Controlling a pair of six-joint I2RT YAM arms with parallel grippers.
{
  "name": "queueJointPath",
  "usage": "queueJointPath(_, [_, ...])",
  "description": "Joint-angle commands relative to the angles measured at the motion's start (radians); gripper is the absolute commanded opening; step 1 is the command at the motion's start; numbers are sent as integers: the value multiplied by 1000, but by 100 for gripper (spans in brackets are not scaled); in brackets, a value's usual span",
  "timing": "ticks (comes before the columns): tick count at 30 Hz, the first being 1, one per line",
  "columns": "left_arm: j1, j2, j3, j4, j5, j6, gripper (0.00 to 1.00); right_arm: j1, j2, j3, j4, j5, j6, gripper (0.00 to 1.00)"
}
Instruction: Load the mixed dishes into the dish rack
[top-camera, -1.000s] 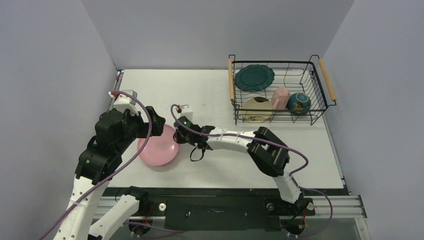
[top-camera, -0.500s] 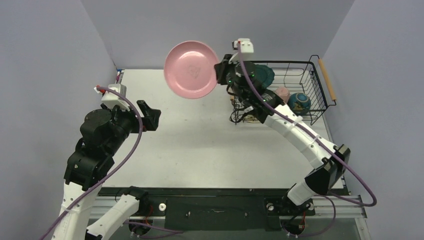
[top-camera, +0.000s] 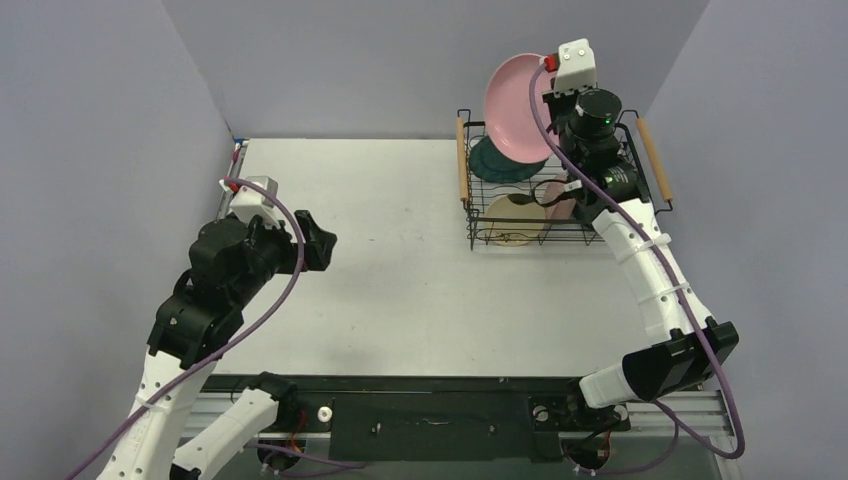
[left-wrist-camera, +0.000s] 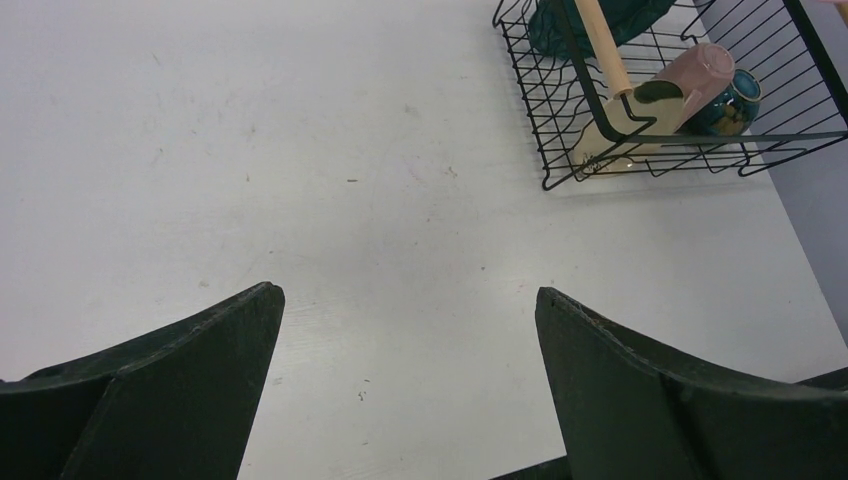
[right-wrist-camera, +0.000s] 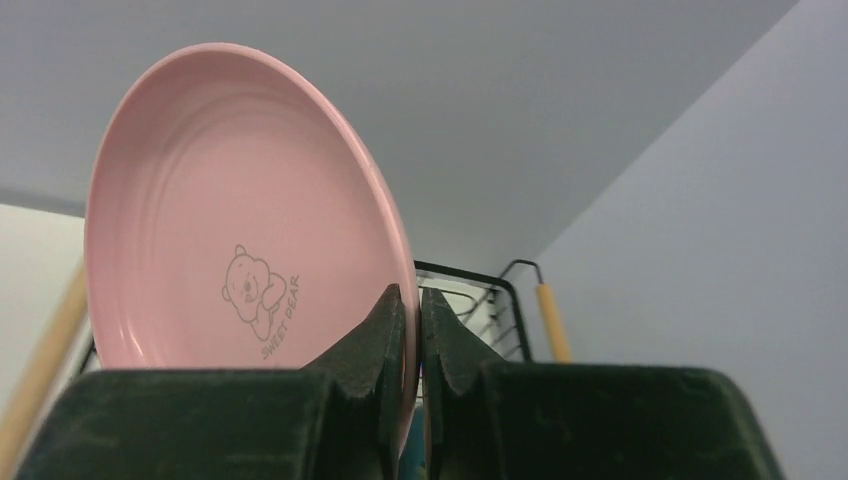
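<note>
My right gripper (top-camera: 550, 106) is shut on the rim of the pink round plate (top-camera: 515, 105) and holds it on edge, high above the dish rack (top-camera: 463, 165). In the right wrist view the fingers pinch the plate (right-wrist-camera: 230, 230) at the gripper (right-wrist-camera: 410, 296). In the rack lie the teal scalloped plate (top-camera: 492, 162), the cream shallow dish (top-camera: 514, 220) and the pink cup (top-camera: 560, 200). The dark-teal bowl (left-wrist-camera: 738, 105) shows in the left wrist view. My left gripper (top-camera: 322, 240) is open and empty above the table's left half.
The rack (left-wrist-camera: 603, 45) stands at the table's far right corner, next to the right wall. Grey walls close in the left, back and right sides. The left gripper (left-wrist-camera: 405, 300) looks down on bare white tabletop (left-wrist-camera: 330, 150).
My right gripper took the pink plate off the table near the left arm, lifted it and carried it right, to above the rack. The left arm barely moved.
</note>
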Motion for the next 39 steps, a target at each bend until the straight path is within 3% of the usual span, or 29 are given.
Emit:
queueJointPath(1, [-31, 12, -5, 68, -7, 5, 97, -84, -41, -13, 14, -107, -284, 0])
queueJointPath(6, [-64, 43, -13, 75, -34, 21, 97, -101, -30, -83, 67, -116, -539, 0])
queueJointPath(15, [-99, 104, -18, 91, -32, -12, 97, -93, 56, -116, 150, -204, -829, 0])
queueJointPath(20, [-105, 134, -20, 94, -46, -16, 97, -81, 115, -102, 90, -299, -1044, 0])
queueJointPath(27, [-122, 167, -42, 113, -66, -16, 97, -78, 175, -107, 24, -424, -1224, 0])
queueJointPath(39, [-130, 198, -35, 115, -83, -15, 97, -60, 353, -12, -21, -458, -1358, 0])
